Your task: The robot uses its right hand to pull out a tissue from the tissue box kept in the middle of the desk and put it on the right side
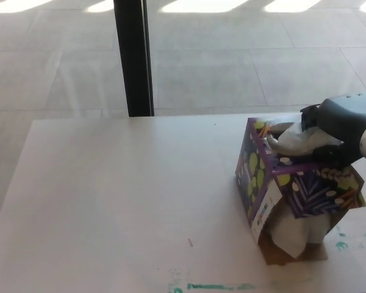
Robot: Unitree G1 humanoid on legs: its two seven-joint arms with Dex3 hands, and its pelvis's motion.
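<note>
One robot hand [334,133], the right one, pinches the white tissue [297,139] on top of the purple tissue box [293,183] on the worktop [122,201].

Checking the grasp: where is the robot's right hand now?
Head view, right side: the right hand is over the tissue box, closed on the tissue at its top.

White desk [122,195], purple tissue box [293,189] resting near right edge, perhaps tilted
</note>
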